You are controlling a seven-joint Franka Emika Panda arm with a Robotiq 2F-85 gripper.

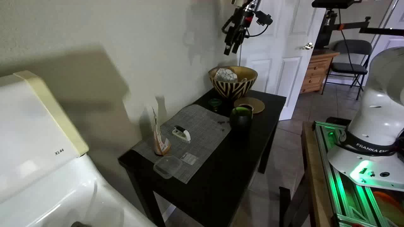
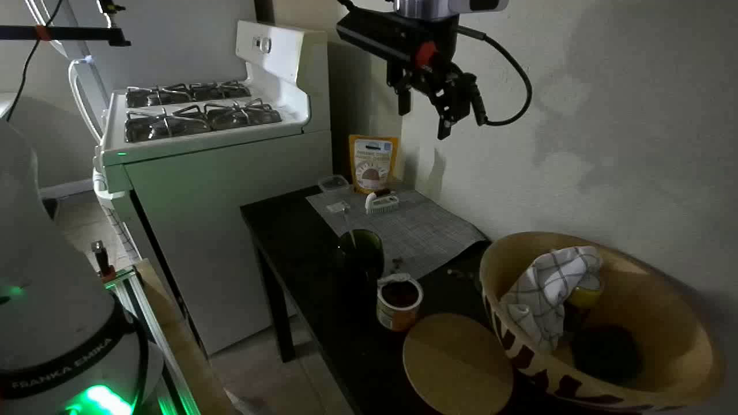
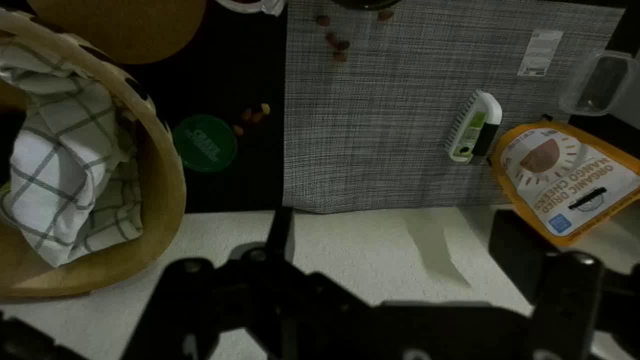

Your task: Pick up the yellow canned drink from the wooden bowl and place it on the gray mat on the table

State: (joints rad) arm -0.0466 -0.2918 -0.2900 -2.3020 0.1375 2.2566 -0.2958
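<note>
Hanging, fingers (image 2: 405,105) apart, the black hand (image 2: 424,121) is seen, in an exterior view, above-left of the yellow cylindrical can (image 2: 585,297).

Bold dark zebra stripes on the tan bowl (image 1: 233,90), and a white cloth (image 3: 60,160) crossed by gray gridlines! Yellow on the can (image 2: 584,298), fine gray weave across the mat (image 3: 365,135), near-black for the worktop (image 1: 227,164). Green lid (image 3: 210,143) with pale lettering, a pouch (image 3: 570,177) in orange and white, and the black end effector (image 2: 424,118) sports a red patch!
</note>
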